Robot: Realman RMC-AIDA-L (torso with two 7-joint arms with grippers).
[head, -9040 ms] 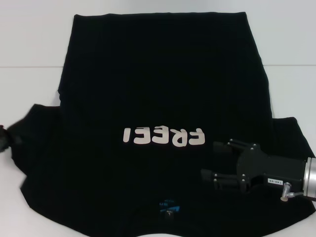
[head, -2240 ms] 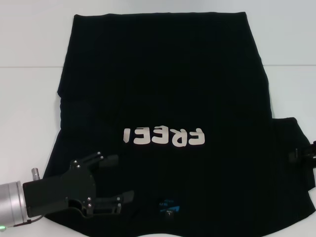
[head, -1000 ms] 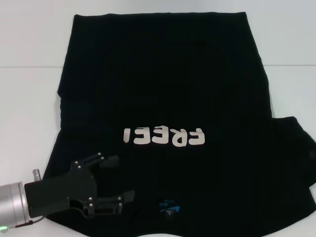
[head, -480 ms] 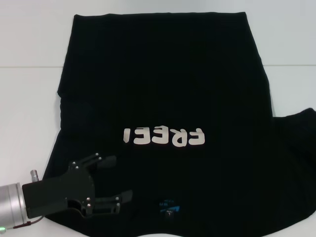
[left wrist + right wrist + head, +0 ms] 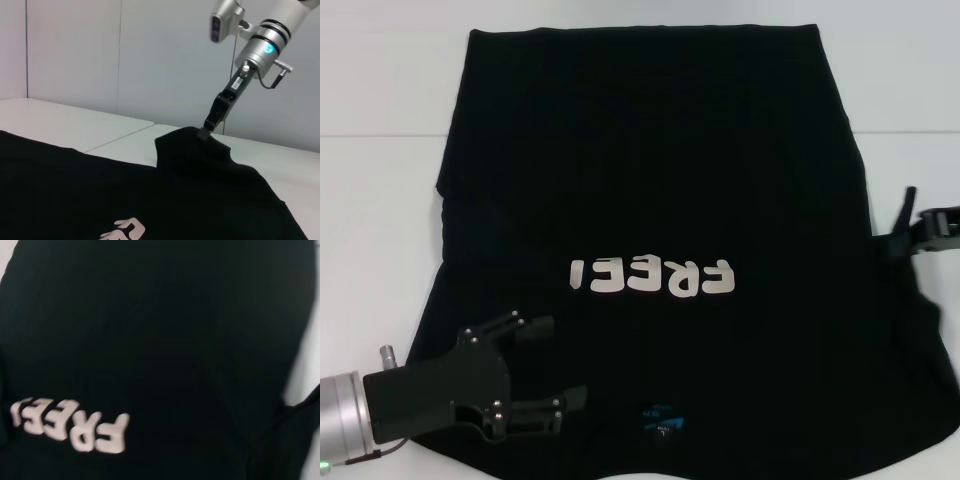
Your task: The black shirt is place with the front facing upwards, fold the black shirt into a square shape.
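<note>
- A white surface (image 5: 380,200) fills the head view, with a pale wall (image 5: 75,50) behind it in the left wrist view
- The black shirt (image 5: 650,170) lies spread over most of the surface, front up, its hem at the far edge and its neck at the near edge, closest to the robot
- The shirt's sleeve on the robot's right (image 5: 192,145) is lifted off the surface into a peak; the rest of the cloth lies flat
- The sleeve on the robot's left does not stick out past the shirt's body; that side edge runs fairly straight
- The left tool (image 5: 550,365) hovers over the near left part of the shirt, below the lettering and to the left of the neck; its two fingers are spread apart with nothing between them
- The right tool (image 5: 209,127) sits at the shirt's right edge, level with the lettering; seen from the left wrist view it points down from a silver arm and pinches the raised tip of the right sleeve
- Pale cream block letters (image 5: 652,277) run across the chest, upside down from the robot's head
- A small blue neck label (image 5: 662,415) shows near the near edge, to the right of the left tool
</note>
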